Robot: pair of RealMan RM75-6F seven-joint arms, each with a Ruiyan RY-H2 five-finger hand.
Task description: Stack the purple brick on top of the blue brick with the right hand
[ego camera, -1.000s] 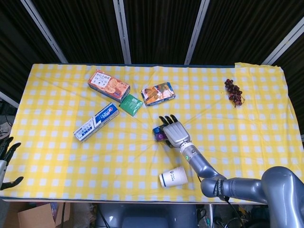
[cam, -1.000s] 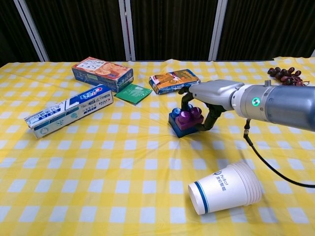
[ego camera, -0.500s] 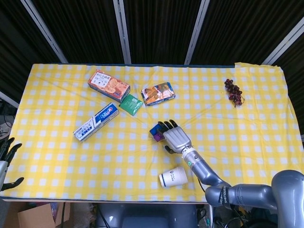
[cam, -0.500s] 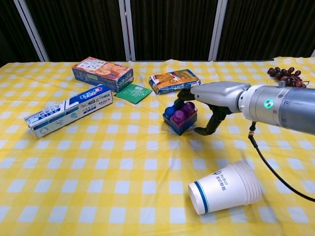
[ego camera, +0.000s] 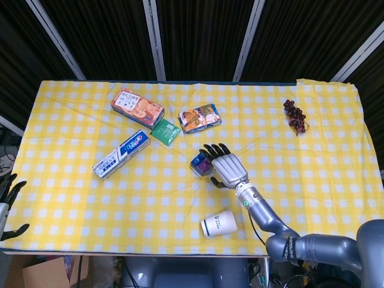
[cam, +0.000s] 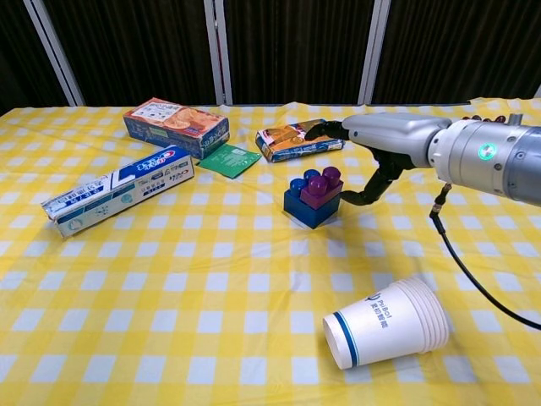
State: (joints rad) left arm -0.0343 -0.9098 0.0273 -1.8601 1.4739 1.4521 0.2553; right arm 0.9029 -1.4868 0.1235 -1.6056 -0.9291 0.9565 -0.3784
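Lying sideways, paper cup [cam: 389, 322] reads "Pubo".

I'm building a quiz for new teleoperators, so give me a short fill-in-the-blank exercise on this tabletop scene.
1. The purple brick sits on top of the ____ brick.
2. The white paper cup lies on its ____.
3. The right hand holds ____.
4. The green packet lies on the yellow checked ____.

Missing words: blue; side; nothing; tablecloth

Left hand [ego camera: 8, 204] cut off at frame edge, grapes [cam: 499, 120] clipped by right arm
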